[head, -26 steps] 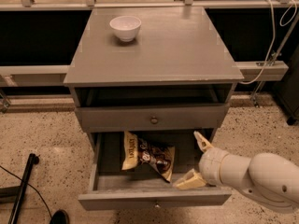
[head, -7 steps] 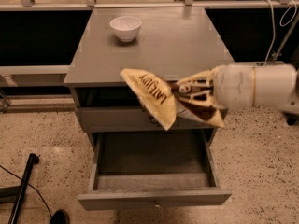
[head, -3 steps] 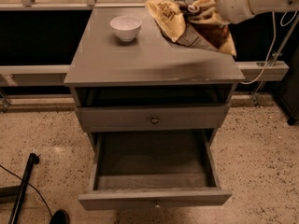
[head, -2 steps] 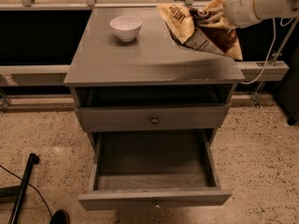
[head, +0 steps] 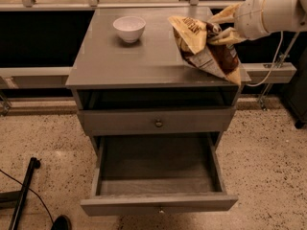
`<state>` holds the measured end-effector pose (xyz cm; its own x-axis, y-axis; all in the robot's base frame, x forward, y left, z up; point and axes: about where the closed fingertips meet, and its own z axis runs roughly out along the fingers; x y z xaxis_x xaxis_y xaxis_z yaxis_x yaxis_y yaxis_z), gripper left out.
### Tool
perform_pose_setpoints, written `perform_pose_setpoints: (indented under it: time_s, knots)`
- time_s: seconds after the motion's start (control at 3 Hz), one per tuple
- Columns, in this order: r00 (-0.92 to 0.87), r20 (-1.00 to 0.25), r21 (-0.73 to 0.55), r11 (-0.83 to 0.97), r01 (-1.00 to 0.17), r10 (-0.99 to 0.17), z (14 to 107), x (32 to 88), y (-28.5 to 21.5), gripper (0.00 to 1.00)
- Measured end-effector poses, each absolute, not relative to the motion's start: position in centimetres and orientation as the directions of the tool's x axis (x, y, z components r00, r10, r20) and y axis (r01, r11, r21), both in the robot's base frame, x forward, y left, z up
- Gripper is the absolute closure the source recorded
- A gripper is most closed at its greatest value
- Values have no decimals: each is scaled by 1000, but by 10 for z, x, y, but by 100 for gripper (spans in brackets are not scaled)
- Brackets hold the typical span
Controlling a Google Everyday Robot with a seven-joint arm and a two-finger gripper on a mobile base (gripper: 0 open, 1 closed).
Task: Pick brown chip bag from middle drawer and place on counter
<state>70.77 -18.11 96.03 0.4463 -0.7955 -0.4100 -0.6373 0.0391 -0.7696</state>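
Note:
The brown chip bag (head: 205, 48) hangs from my gripper (head: 221, 27), which is opening at its upper edge at the right side of the counter (head: 120, 61). The bag's lower end is at or just above the counter's right front part; I cannot tell if it touches. My white arm comes in from the upper right. The middle drawer (head: 158, 176) stands pulled out below, with nothing in it.
A white bowl (head: 129, 28) stands on the counter at the back left. A shut drawer front with a brass knob (head: 158, 123) is above the open drawer. A black pole and cable (head: 21, 195) lie on the speckled floor at the left.
The bag was lifted out of the drawer and carried up over the counter. In the last second it has come down and a little forward toward the counter's right front.

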Motion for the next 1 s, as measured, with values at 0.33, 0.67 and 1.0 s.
perform_pose_setpoints:
  time_s: [0.33, 0.67, 1.0]
  knots:
    - [444, -413, -768, 41, -639, -795, 959, 708, -181, 0]
    - [439, -412, -764, 41, -644, -799, 957, 707, -182, 0]
    - [425, -410, -755, 39, -654, -807, 953, 705, -184, 0]
